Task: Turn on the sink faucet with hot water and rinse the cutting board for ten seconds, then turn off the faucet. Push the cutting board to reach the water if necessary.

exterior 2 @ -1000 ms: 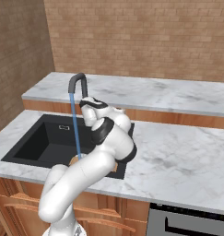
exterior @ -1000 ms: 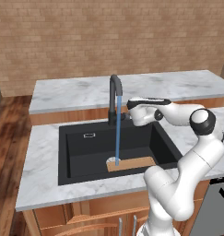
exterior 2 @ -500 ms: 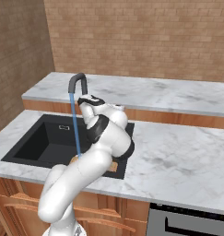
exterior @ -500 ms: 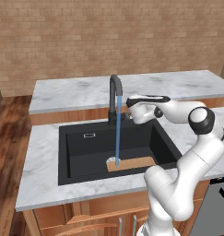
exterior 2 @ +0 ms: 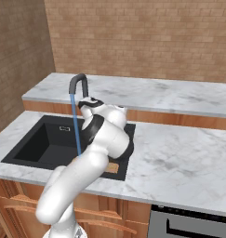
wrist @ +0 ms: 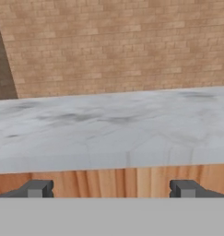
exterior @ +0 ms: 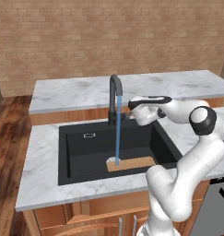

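Observation:
The dark gooseneck sink faucet (exterior: 114, 97) (exterior 2: 77, 82) stands at the back rim of the black sink (exterior: 83, 150) (exterior 2: 37, 145). A thin blue stream of water (exterior: 118, 133) (exterior 2: 76, 130) falls from its spout onto the left end of the tan cutting board (exterior: 134, 163) (exterior 2: 112, 167), which lies flat at the basin's front right. My gripper (exterior: 132, 111) (exterior 2: 89, 105) (wrist: 111, 190) hovers just right of the faucet's base, above the sink's back edge, pointing toward the back wall. It is open, with its fingertips (wrist: 38, 188) wide apart and nothing between them.
A raised marble counter (exterior: 132, 90) (wrist: 109, 131) with a wooden front runs behind the sink, below a brick wall (wrist: 113, 46). Marble worktop (exterior 2: 179, 158) surrounds the basin, and an oven front (exterior 2: 193, 225) sits at the lower right.

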